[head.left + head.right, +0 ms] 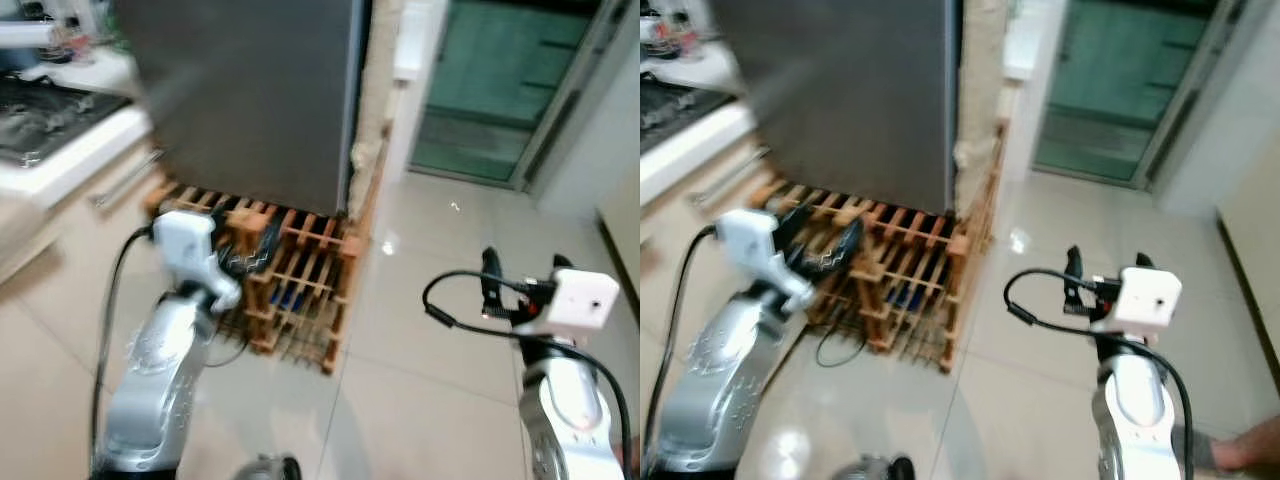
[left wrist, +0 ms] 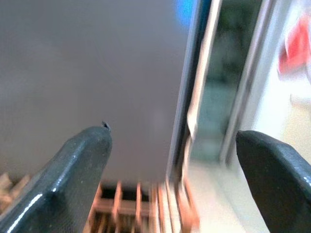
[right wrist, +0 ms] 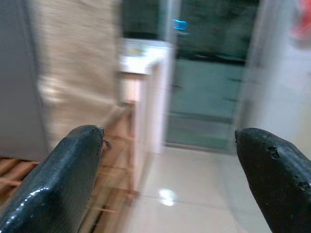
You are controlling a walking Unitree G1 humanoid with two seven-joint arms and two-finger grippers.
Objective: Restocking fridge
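I judge the restocking as barely begun: I have nothing in either end effector and I see no groceries to load. The fridge (image 1: 250,90) stands ahead of me, a tall grey box with its door shut, raised on a wooden pallet (image 1: 300,275). My left end effector (image 1: 825,250) is held out low in front of the pallet with its 2 fingers spread apart and empty; in the left wrist view they frame the grey door and its right edge. My right end effector (image 1: 1105,270) hangs over open floor, well apart from the fridge, fingers also spread and empty. What is left, as I read it, is everything: opening the door, fetching items, placing them.

The floor (image 1: 430,380) is glossy pale tile. A white bench (image 1: 60,150) runs along my left. Beyond the fridge is a green glass door (image 1: 500,90). The views are blurred
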